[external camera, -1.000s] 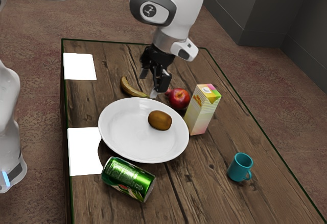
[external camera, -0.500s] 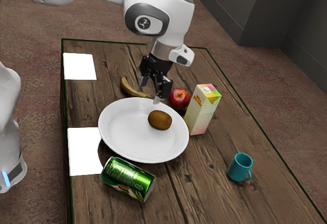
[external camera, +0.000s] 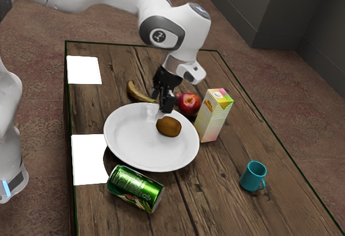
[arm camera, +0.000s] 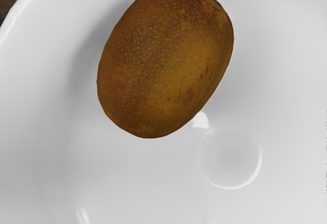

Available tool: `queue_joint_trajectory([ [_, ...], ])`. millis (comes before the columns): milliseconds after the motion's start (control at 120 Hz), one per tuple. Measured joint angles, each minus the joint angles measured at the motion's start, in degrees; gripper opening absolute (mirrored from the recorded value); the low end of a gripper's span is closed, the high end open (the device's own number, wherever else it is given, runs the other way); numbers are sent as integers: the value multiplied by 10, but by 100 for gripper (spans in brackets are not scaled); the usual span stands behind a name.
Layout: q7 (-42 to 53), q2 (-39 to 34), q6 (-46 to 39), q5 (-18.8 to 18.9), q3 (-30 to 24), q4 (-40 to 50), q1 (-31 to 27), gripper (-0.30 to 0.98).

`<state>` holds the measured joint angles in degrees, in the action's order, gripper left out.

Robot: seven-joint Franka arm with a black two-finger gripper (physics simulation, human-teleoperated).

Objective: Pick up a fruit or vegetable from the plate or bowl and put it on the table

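Nearest, the green can (external camera: 135, 188) lies on its side upon the wooden counter (external camera: 215, 209), just beside the plate, and the teal mug (external camera: 252, 177) stands upright well apart from it; neither seems to matter to our job, though we would keep the can in mind when choosing a spot to set down. Next comes the white plate (external camera: 132, 144), with our target, the brown kiwi-like fruit (external camera: 170, 128), resting on it off-centre, towards the carton side; no other food shares the plate, so we judge this the piece to take. Over the plate, just beside the fruit, we have the gripper (external camera: 155, 114) reaching down with its fingers parted and nothing grasped; we read that spread as room to pass either side of the fruit, and the downward reach as a way to clear the raised rim. We think the approach is nearly done; what it calls for is centring over the fruit, lowering and closing gently, since a rounded skin could roll off an uneven pinch. Beyond the plate stand the juice carton (external camera: 212, 116) and the red apple (external camera: 188, 104); farther along lies the banana (external camera: 139, 94), all crowding that side, so we would favour open counter for the release.
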<state>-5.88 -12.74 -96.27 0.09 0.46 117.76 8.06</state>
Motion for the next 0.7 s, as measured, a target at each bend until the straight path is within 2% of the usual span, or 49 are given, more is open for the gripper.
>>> queue_joint_trajectory([
  [217,36,-19,-13,12,32,23,-3,69],
  [450,69,32,-84,32,19,2,0,69],
  [700,94,62,-120,19,19,10,2,69],
])
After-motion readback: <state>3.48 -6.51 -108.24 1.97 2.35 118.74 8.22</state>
